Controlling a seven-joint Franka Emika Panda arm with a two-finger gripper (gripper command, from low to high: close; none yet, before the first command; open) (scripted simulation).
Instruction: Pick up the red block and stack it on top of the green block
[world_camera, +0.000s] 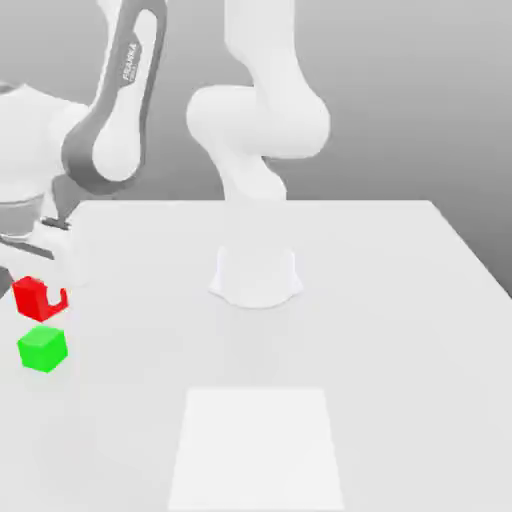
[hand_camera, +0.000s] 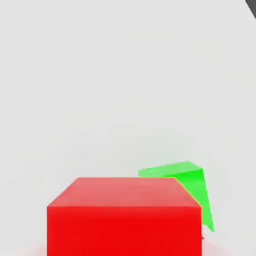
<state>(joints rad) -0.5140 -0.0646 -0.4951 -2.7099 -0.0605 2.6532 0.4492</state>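
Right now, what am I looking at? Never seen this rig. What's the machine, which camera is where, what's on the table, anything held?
It is a simulated white robot arm with a two-finger gripper. The exterior view is a camera off the arm, looking across the white table. The hand view is a camera on the hand itself. The gripper is shut on the red block, holding it in the air just above the green block, which sits on the table at the exterior view's left. In the hand view the red block is close up, with the green block partly hidden behind it.
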